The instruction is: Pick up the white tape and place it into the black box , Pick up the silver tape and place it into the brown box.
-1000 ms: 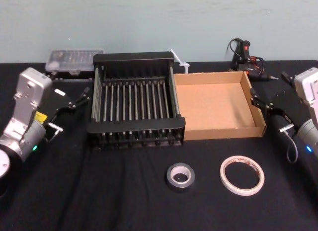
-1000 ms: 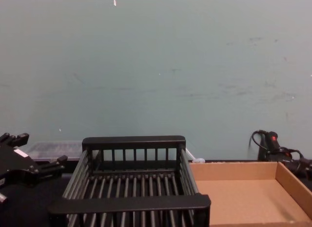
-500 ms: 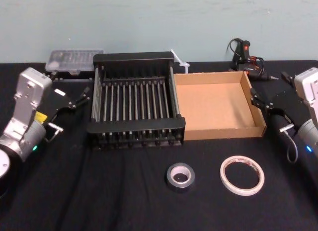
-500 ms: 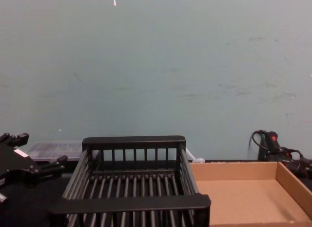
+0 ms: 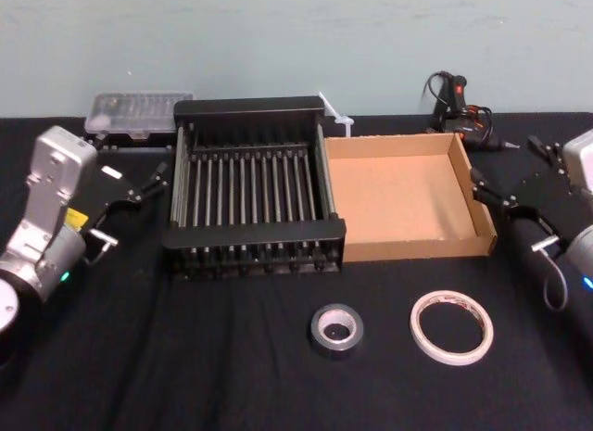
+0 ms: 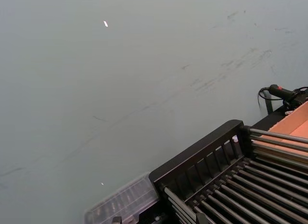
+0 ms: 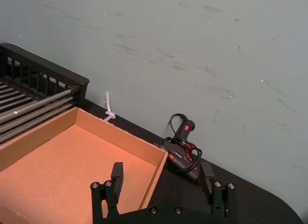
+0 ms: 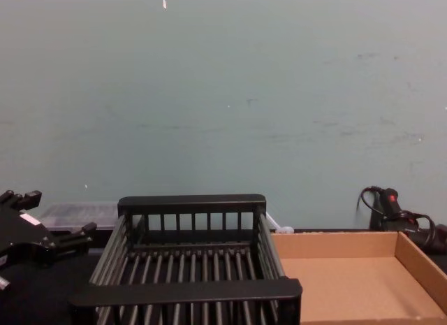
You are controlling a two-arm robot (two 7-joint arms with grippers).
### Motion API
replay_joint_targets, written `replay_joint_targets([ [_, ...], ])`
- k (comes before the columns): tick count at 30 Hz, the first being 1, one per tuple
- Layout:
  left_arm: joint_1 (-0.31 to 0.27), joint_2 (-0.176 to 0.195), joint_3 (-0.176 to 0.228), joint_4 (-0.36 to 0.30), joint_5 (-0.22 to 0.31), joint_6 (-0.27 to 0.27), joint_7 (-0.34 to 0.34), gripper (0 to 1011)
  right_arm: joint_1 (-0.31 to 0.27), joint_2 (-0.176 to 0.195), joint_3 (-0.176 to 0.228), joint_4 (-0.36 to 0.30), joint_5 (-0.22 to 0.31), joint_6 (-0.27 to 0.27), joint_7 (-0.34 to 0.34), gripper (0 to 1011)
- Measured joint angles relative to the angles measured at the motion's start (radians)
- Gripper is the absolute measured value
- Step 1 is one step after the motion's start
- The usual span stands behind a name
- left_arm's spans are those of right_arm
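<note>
Black cloth covers the surface, and from the head view nothing of the job is done. The white tape lies flat near the front edge, right of centre. The silver tape lies near it toward the middle, the two apart. Behind them the black box and the brown box sit side by side, walls touching, both bare inside. The left tool hangs off the black box's left side and the right tool off the brown box's right wall, each spread and holding nothing.

Left wrist view: the black box shows its far rim and barred floor, with no tape in it.

Right wrist view: the right tool gapes wide near the right wall of the brown box, whose floor is bare.

Chest view: the left tool is spread beside the black box, and the brown box holds nothing. By my reckoning both picks and both placements remain.
</note>
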Motion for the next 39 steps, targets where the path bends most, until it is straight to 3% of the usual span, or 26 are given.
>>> replay_joint_targets([
  [7, 0.000, 0.000, 0.000, 0.000, 0.000, 0.000, 0.000, 1001, -0.060, 0.030, 0.039, -0.076, 0.045, 0.031, 0.036, 1002],
  [17, 0.000, 0.000, 0.000, 0.000, 0.000, 0.000, 0.000, 1001, -0.188, 0.077, 0.092, -0.209, 0.105, 0.076, 0.092, 1003],
  [28, 0.000, 0.000, 0.000, 0.000, 0.000, 0.000, 0.000, 1001, -0.274, 0.091, 0.117, -0.256, 0.125, 0.133, 0.132, 1002],
  [39, 0.000, 0.000, 0.000, 0.000, 0.000, 0.000, 0.000, 1001, -0.307, 0.101, 0.123, -0.275, 0.112, 0.199, 0.168, 1002],
])
